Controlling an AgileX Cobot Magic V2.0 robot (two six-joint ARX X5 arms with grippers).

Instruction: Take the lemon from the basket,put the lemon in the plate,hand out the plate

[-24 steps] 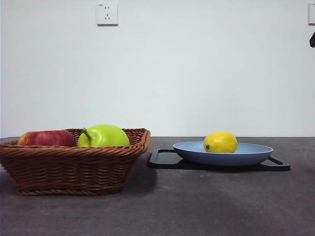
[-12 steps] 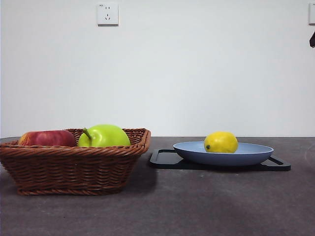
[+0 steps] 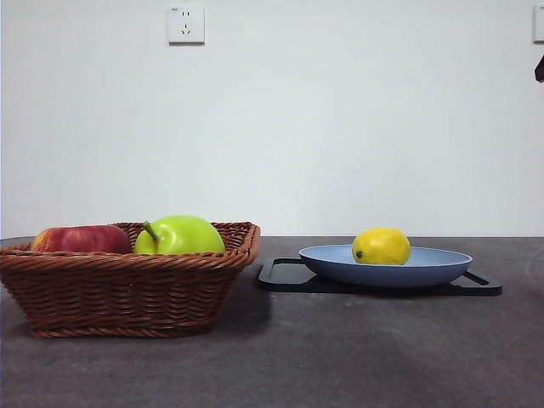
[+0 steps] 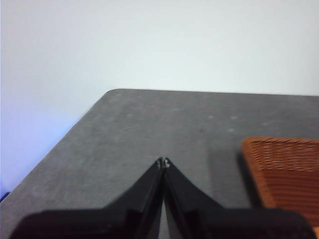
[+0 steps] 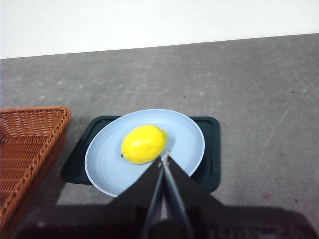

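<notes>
The lemon [image 3: 381,246] is seen lying in the blue plate [image 3: 425,268], which is set on a black tray [image 3: 285,276] beside the basket [image 3: 127,289]. The right claw [image 5: 165,156] is held clenched above the plate; the left claw [image 4: 163,162] is clenched over the counter [image 4: 149,129].

no readable text or labels, wall socket [image 3: 185,24] perhaps bears tiny marks, illegible

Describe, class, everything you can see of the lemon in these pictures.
The lemon is a small, oval, bright-yellow fruit with smooth-looking skin and a dark stem spot at one end. It lies on its side in the light-blue plate, touching only the plate. No pincer holds it; the right pincer is shut above the plate.
</notes>
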